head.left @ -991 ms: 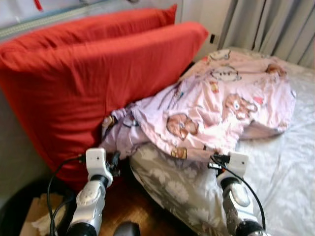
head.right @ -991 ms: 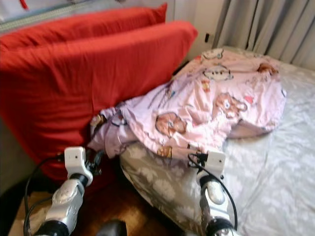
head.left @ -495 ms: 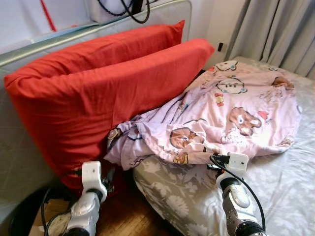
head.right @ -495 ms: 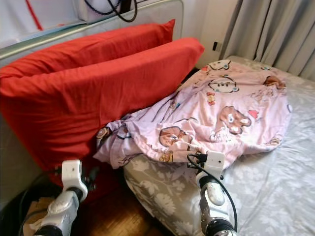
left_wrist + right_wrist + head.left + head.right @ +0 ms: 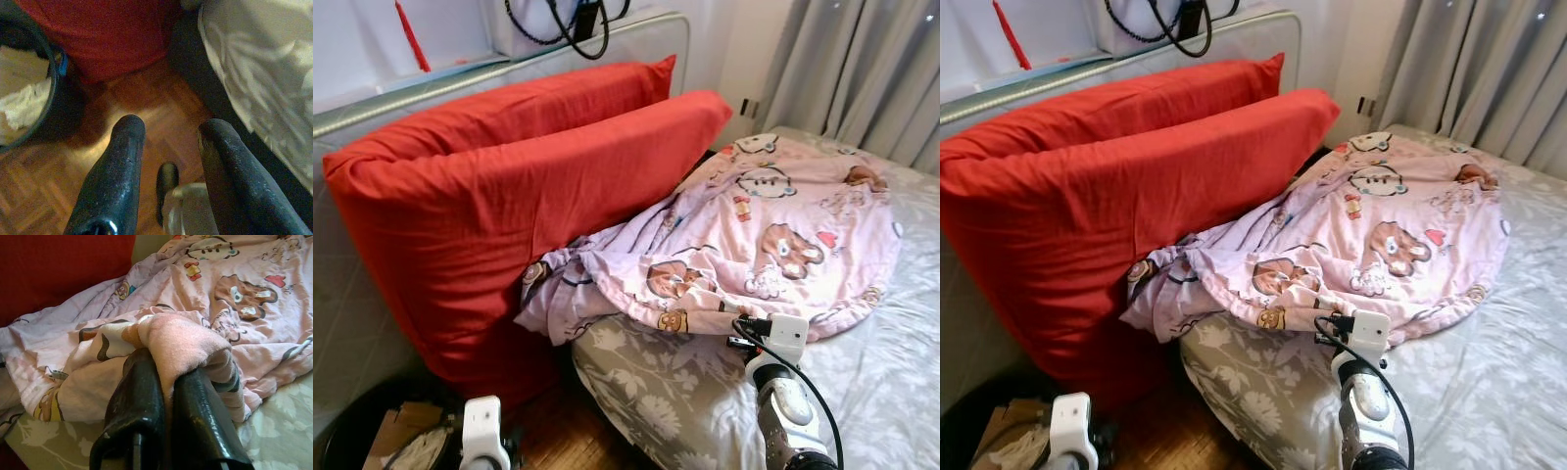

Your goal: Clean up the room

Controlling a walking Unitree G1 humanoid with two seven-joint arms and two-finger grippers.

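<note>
A pink blanket printed with cartoon bears lies crumpled across the head of the bed, one end bunched against one big folded red cushion. My right gripper is shut on a fold of the blanket's near hem, and pink cloth bulges over its fingertips. Its white wrist sits at the hem above the grey flowered sheet. Low beside the bed, my left gripper hangs open over the wooden floor, holding nothing.
A black bin with paper in it stands on the floor by the red cushion. The cushion leans on a padded headboard. Grey curtains hang behind the bed's far side. Cables dangle at the wall.
The head camera has lifted and steadied, so the scene sits lower and sharper. My left arm has dropped toward the floor. The right gripper stays at the blanket hem.
</note>
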